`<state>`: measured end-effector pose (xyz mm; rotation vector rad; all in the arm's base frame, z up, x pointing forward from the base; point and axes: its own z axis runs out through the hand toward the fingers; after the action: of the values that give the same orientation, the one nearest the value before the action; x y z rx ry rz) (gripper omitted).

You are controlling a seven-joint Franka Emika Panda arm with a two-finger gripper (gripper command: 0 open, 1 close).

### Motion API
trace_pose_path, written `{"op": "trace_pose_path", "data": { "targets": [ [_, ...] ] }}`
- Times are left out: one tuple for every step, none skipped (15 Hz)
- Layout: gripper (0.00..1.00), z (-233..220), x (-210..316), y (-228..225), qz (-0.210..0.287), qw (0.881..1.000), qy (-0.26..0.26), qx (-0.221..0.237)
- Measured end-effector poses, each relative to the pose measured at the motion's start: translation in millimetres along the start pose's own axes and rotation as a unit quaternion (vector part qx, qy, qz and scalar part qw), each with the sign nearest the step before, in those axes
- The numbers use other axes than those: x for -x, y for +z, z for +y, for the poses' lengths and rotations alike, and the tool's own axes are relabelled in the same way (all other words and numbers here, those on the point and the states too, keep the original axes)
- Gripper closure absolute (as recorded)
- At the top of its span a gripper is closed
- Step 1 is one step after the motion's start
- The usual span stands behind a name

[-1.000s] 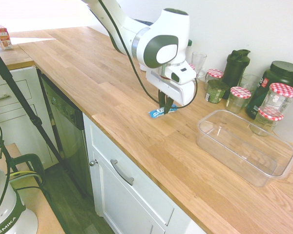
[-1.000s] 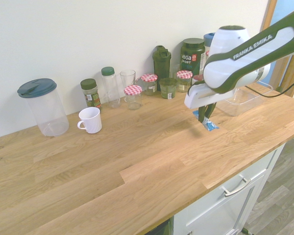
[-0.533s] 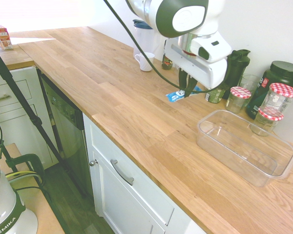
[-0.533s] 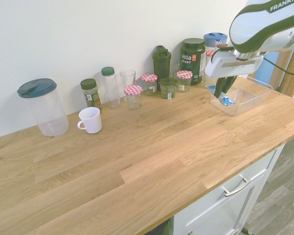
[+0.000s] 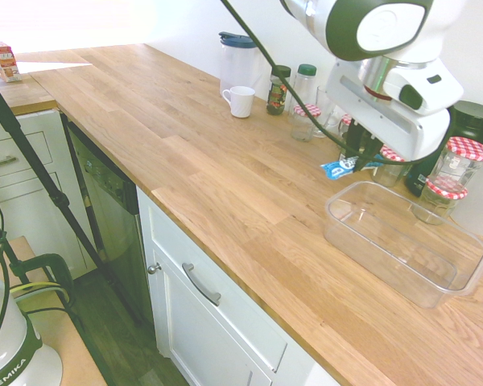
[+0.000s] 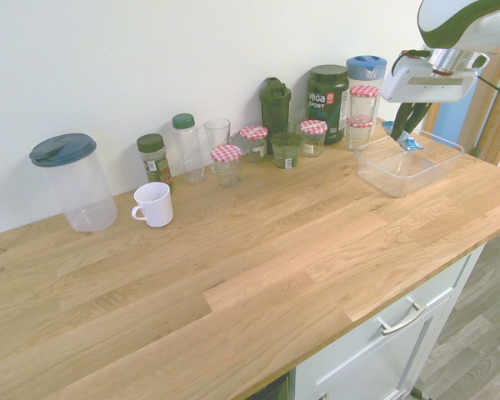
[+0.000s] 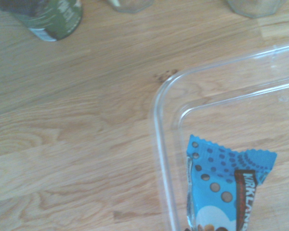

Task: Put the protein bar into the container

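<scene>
Carrying protein bar (image 5: 339, 169) aloft: jaws (image 5: 359, 158) clamped on it, lifted off bench (image 5: 209, 161) a second ago, now swung over near end of container (image 5: 402, 241). Transport nearly done; next likely lower and release inside.

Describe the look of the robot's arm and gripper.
The arm is glossy white with dark green-grey joint bands and a round white cap. A black cable runs along it. The gripper has a boxy white body and short dark fingers.
</scene>
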<state>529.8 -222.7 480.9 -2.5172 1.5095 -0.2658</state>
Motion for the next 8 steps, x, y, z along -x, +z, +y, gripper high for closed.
{"op": "trace_pose_path", "data": {
  "targets": [
    [1.0, 3, -11, 5, -0.001, 1.0, 0.004, 0.003],
    [1.0, 8, -18, 10, -0.001, 1.0, 0.007, 0.007],
    [1.0, 11, -25, 14, -0.002, 1.0, 0.009, 0.01],
    [1.0, 15, -30, 19, -0.003, 1.0, 0.011, 0.014],
    [1.0, 19, -34, 24, -0.005, 1.0, 0.014, 0.018],
    [1.0, 21, -38, 28, -0.006, 1.0, 0.017, 0.021],
    [1.0, 23, -43, 33, -0.007, 1.0, 0.019, 0.023],
    [1.0, 25, -49, 37, -0.008, 0.999, 0.023, 0.025]
  ]
}}
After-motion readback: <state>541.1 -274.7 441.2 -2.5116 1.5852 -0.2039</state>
